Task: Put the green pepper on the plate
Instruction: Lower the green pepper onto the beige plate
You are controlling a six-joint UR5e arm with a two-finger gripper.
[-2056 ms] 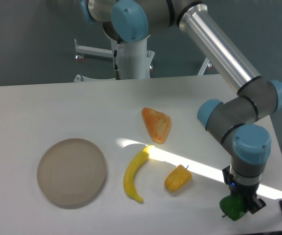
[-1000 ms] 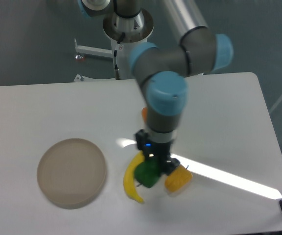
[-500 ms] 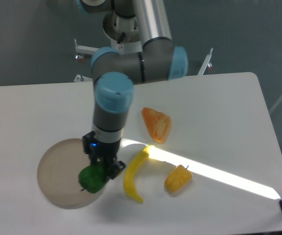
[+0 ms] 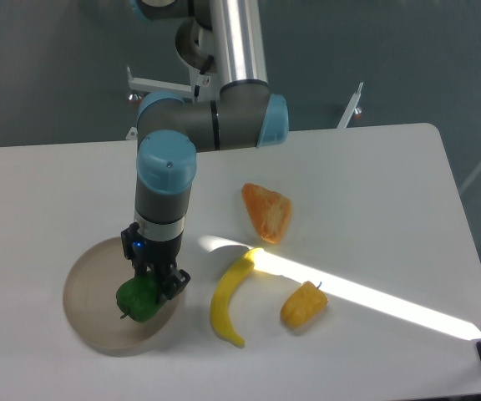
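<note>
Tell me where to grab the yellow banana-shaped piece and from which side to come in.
Take the banana across its middle, coming straight down from above. It lies flat on the table, a narrow curve, thickest mid-length and tapering at both tips. Set the fingers across the curve; the small yellow-orange pepper to its right looks far enough off.

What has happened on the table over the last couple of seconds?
The arm carried the green pepper from the table's near right corner leftward, past the other items, and now holds it in the gripper over the plate. It has not let go yet. The plate, the banana, the small yellow-orange pepper and the larger orange-brown wedge stayed put.
</note>
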